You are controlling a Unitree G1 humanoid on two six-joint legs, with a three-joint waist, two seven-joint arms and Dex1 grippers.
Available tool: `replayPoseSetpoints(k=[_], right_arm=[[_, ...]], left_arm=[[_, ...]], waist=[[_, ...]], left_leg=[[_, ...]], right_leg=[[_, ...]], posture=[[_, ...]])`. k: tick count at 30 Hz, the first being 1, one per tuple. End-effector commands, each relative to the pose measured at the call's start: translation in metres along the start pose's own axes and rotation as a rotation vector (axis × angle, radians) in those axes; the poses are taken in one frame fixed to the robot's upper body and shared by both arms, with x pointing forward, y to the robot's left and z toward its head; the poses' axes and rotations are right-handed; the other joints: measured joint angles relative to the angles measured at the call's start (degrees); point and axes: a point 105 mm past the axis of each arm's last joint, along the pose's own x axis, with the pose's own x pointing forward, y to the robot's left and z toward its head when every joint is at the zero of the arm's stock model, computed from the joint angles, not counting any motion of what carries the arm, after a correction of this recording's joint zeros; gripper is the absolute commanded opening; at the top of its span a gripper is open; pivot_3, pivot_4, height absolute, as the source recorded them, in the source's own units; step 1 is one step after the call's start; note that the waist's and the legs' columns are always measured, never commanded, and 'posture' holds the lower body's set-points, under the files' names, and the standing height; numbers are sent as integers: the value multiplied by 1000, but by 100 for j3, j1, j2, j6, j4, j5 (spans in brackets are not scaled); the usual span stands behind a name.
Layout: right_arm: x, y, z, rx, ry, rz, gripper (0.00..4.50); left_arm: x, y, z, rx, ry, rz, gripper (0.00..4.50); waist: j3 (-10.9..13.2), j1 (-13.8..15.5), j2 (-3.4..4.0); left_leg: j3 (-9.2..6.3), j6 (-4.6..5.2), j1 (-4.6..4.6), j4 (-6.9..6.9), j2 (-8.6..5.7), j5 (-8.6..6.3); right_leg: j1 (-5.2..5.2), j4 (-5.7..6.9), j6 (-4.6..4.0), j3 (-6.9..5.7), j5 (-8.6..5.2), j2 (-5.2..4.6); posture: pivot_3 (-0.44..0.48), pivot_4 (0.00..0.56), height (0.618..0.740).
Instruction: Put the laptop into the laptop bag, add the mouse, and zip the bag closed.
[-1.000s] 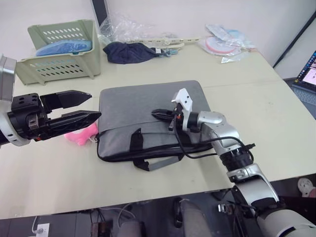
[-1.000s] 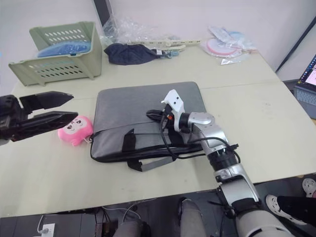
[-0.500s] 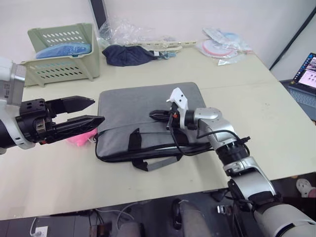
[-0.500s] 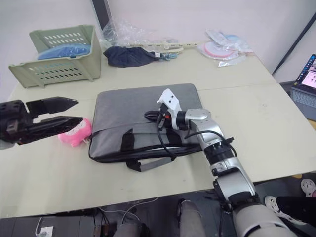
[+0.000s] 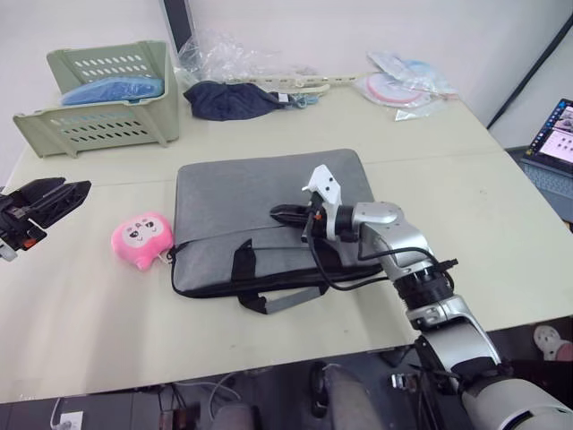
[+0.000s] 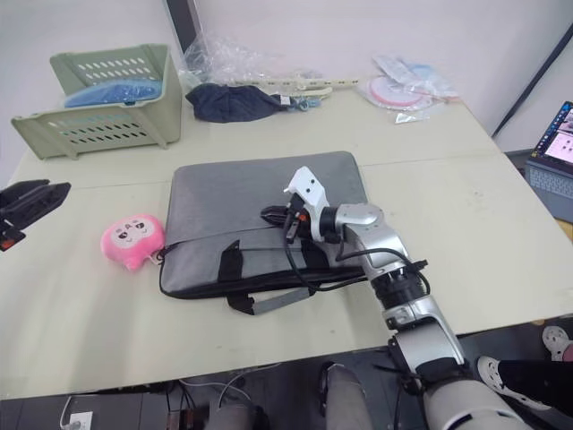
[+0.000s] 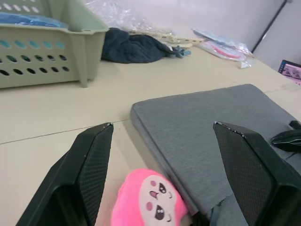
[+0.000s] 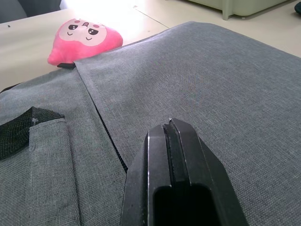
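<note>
Zipping looked to be the step in hand. The laptop bag lay flat on the bench, its black handles trailing toward the near edge, and neither a laptop nor a white mouse could be seen lying loose on the bench — a fair guess was that both were already inside, though the frames could not confirm it. The right pincer rested low over the middle of the bag's upper panel with its two black fingers pressed together; the right wrist view showed no tab or fabric between them, only grey cloth ahead and the dark zipper line running off to one side. Whether that zipper was fully drawn I could not tell.

The left pincer hung well apart from the bag, out over the left edge of the bench, its fingers spread wide on nothing. A pink plush toy sat just beside the bag's left end, and a green basket stood farther back.

Judged from this, the next move called for finding the zipper pull along the bag's seam, having the left pincer come in toward the plush at the bag's left end, and keeping the right pincer shut and still on the bag — otherwise the soft cloth would likely drag along.
</note>
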Motion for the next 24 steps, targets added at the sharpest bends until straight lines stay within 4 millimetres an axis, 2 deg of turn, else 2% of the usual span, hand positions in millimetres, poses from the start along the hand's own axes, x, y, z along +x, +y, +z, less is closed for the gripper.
replayPoseSetpoints(k=[1, 8, 16, 21, 24], right_arm=[[0, 13, -55, 148, 161, 22, 77], [-1, 14, -53, 147, 156, 16, 77], [-1, 16, -53, 147, 158, 13, 77], [-2, 15, -53, 141, 159, 7, 77], [-2, 14, -53, 142, 159, 5, 77]], left_arm=[[-1, 13, -14, -10, -1, 12, 3689], [3, 29, -50, -121, 17, 25, 3689], [12, 23, -68, -211, 0, -6, 3689], [21, 16, -65, -248, -33, -28, 3689], [24, 11, -74, -250, 9, -44, 3689]], waist=[[-1, 8, -1], [-10, 6, -15], [-19, 6, -30], [-23, 10, -38], [-25, 10, -40]], left_leg=[[0, 0, 0, -1, 0, 0], [0, 0, 0, -1, 3, 0], [0, 0, 0, 0, 4, 0], [-2, 0, -1, 0, 4, 0], [-2, 0, -1, 1, 4, 0]], right_leg=[[0, -1, 0, 0, 0, 0], [0, 2, 0, -5, 0, 0], [0, 1, 0, -6, 0, -4], [0, 2, 0, -7, 0, -4], [0, 2, 0, -7, 0, -5]], posture=[[0, 150, 740], [0, 150, 740], [0, 150, 740], [0, 150, 740], [0, 150, 740]])
